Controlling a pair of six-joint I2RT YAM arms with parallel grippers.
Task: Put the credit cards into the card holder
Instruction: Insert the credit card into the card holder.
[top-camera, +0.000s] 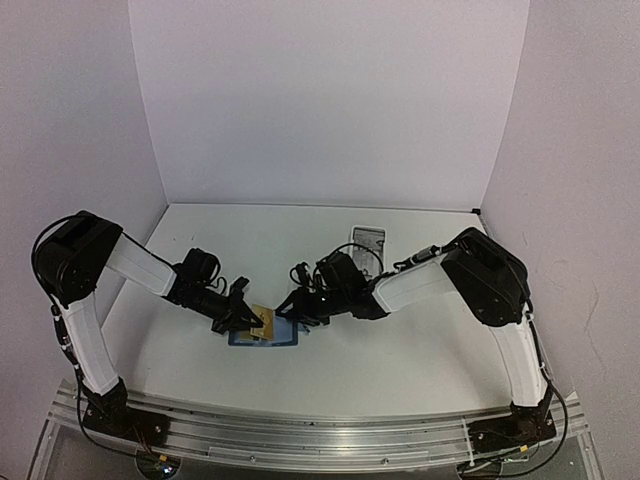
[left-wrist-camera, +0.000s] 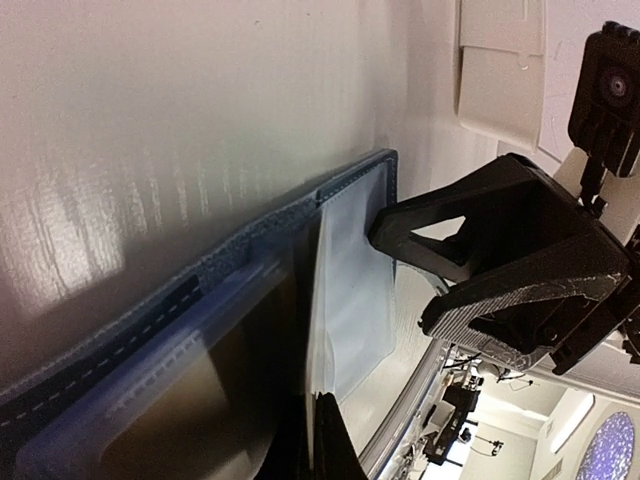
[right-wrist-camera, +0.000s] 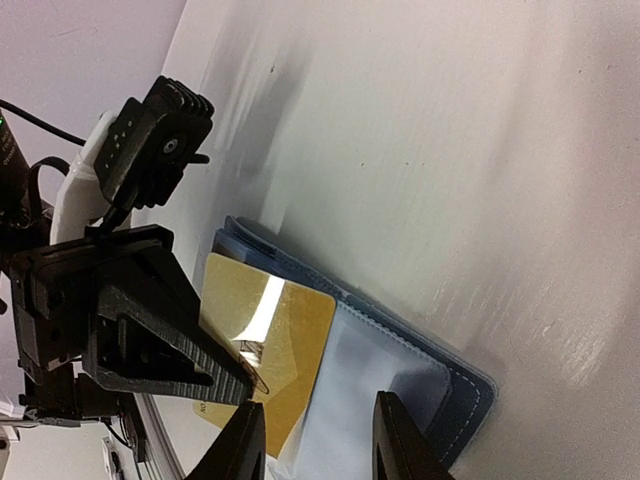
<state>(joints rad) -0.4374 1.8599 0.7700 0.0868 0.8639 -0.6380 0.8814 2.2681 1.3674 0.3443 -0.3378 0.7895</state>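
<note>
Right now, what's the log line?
left tool: shut on gold card | right tool: open, at card holder | gold card: over card holder

On the desk (top-camera: 420, 350), the card holder (top-camera: 280, 340) near the middle of the near edge is hemmed in: the left gripper (top-camera: 250, 320), pinching the gold card (top-camera: 264, 322) over it, blocks its left, the spread-fingered right gripper (top-camera: 287, 308) its right. A white tray (top-camera: 367, 237) stands by the far edge; both far corners leave room to pass.
</note>
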